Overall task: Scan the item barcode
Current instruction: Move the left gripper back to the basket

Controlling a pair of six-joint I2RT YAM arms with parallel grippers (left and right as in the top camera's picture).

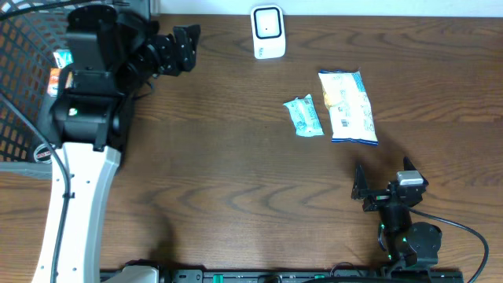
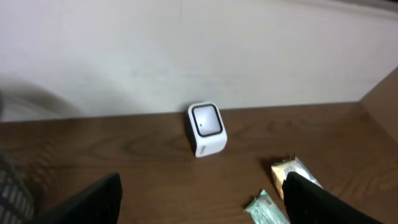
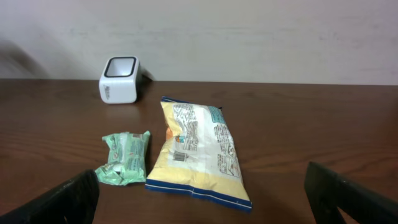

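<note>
The white barcode scanner (image 1: 267,31) (image 2: 206,129) (image 3: 119,79) stands at the table's far edge. Right of centre a yellow snack bag (image 1: 347,106) (image 3: 199,152) (image 2: 292,171) lies flat with its printed barcode facing up. A small green packet (image 1: 304,116) (image 3: 124,158) (image 2: 267,208) lies just left of the bag. My left gripper (image 1: 186,47) (image 2: 202,186) hangs open and empty at the far left, pointing toward the scanner. Near the front edge, my right gripper (image 1: 383,177) (image 3: 200,180) is open and empty, facing the bag from a short distance.
A dark wire basket (image 1: 16,79) sits on the table at the far left, with small orange and teal items (image 1: 59,67) inside. A white wall rises behind the scanner. Bare brown table (image 1: 220,157) lies between the two arms.
</note>
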